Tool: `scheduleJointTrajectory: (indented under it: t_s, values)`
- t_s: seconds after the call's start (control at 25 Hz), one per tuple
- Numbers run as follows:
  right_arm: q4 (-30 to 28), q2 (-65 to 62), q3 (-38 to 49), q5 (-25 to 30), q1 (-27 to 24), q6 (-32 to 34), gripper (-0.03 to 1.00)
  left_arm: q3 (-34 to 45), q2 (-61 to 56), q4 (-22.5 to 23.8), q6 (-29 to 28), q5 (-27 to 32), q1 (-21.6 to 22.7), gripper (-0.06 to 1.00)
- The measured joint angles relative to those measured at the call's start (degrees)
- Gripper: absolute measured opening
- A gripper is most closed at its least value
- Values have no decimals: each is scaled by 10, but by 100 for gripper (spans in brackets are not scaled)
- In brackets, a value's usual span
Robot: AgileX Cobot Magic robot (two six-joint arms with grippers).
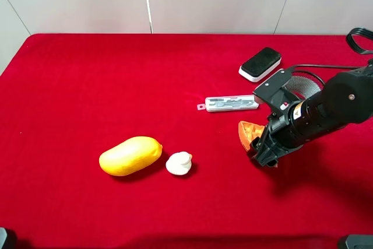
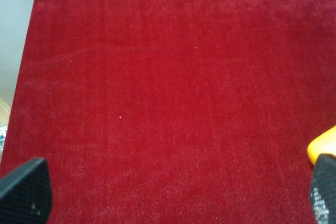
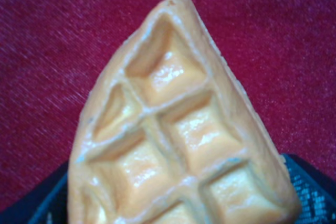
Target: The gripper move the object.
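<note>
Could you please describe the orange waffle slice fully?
The orange wedge-shaped toy waffle slice looks like glossy plastic, its face moulded with a grid of square pockets. The right arm's black claw is shut on its wide end, pointed tip sticking out over the red cloth. Whether it is lifted is unclear.

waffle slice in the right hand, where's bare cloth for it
Widest bare patch: the far left of the red cloth, behind the mango and left of the white case. The near strip in front of the white toy and right hand is free too. Crowded at far right: case, black pad, waffle slice.
</note>
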Motion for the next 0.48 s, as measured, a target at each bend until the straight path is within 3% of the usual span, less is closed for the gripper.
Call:
scheduleJointTrajectory:
  t_s: [0.48]
  values:
    - [-2, 0, 0, 0, 0, 7, 54, 0, 0, 0, 0, 0, 0, 97]
